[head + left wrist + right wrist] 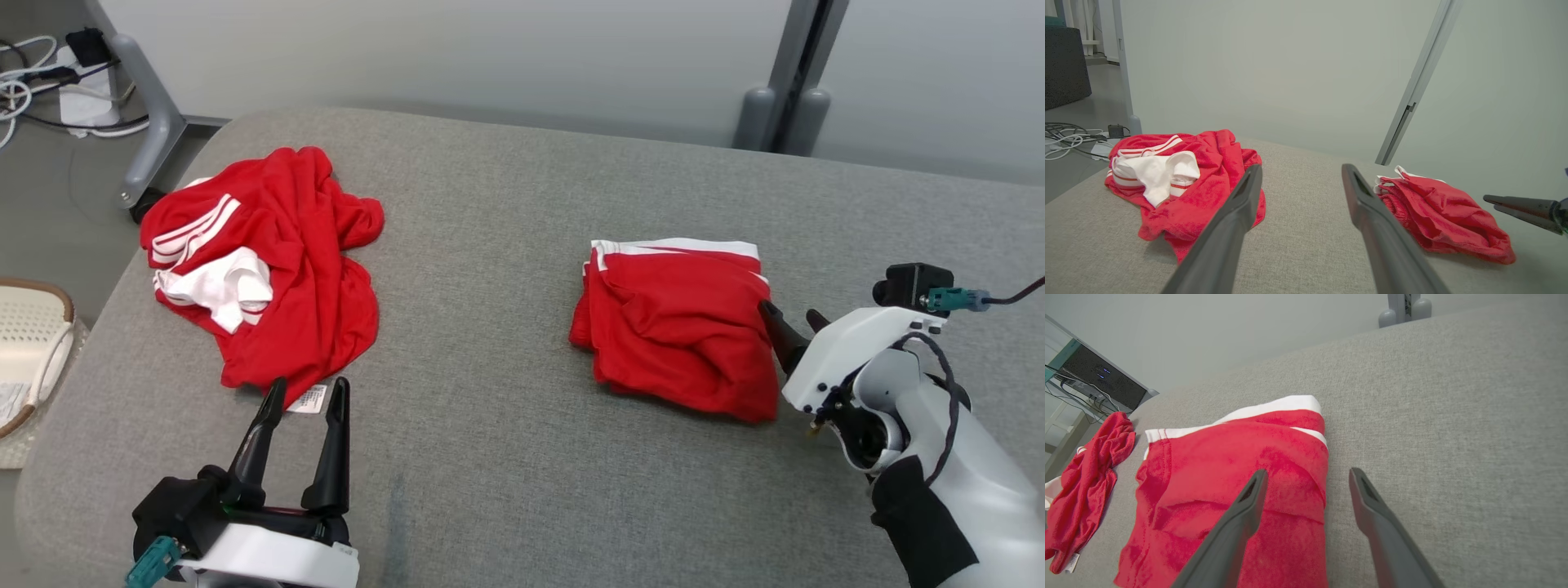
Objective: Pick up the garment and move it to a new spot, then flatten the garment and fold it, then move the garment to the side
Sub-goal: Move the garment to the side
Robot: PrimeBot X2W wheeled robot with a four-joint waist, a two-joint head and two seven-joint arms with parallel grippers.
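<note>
A folded red garment with a white band (682, 322) (1437, 212) (1237, 486) lies right of the middle of the grey padded table (490, 245). My right gripper (790, 317) (1306, 475) stands open at the garment's right edge, one finger over the cloth and one over bare table, holding nothing. A second red garment with white stripes (261, 261) (1175, 179) (1081, 486) lies crumpled at the far left. My left gripper (304, 390) (1300, 171) is open just in front of it, near its white label, with nothing between the fingers.
A white basket (28, 343) sits on the floor beyond the table's left edge. Cables and a power strip (49, 73) lie on the floor at the back left beside a grey stand leg (151, 122). A wall with a grey post (784, 90) runs behind the table.
</note>
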